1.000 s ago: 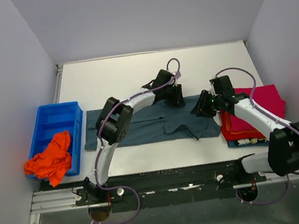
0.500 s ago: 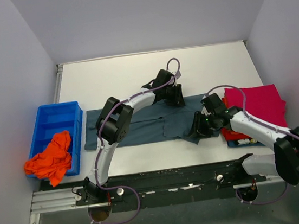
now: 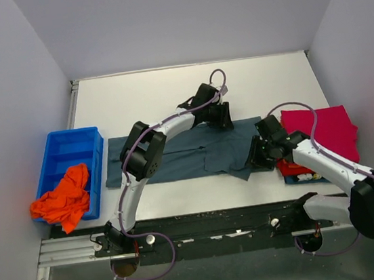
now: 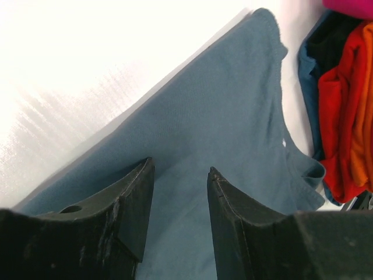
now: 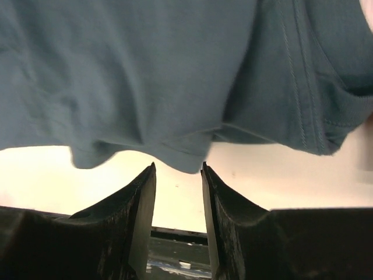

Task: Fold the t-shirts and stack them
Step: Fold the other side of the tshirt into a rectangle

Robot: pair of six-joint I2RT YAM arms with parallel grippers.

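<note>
**A:** In the middle of the frame, what lies on the white table?

**B:** The grey-blue t-shirt, spread flat, with its right end wrinkled. Both arms cover parts of it.

**A:** And around it?

**B:** At the left is a blue bin, and an orange t-shirt hangs over its rim. At the right, a pink t-shirt tops a stack.

**A:** The pincers?

**B:** The left gripper is half-wide over the cloth. The right gripper is half-wide at the hem and holds nothing.

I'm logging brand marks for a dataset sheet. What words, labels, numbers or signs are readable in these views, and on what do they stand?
No text can be read in any view.
At the near edge of the folded stack, some white marks: too small to read.
On the grey-blue t-shirt and the blue bin: no print or label shows.
</note>
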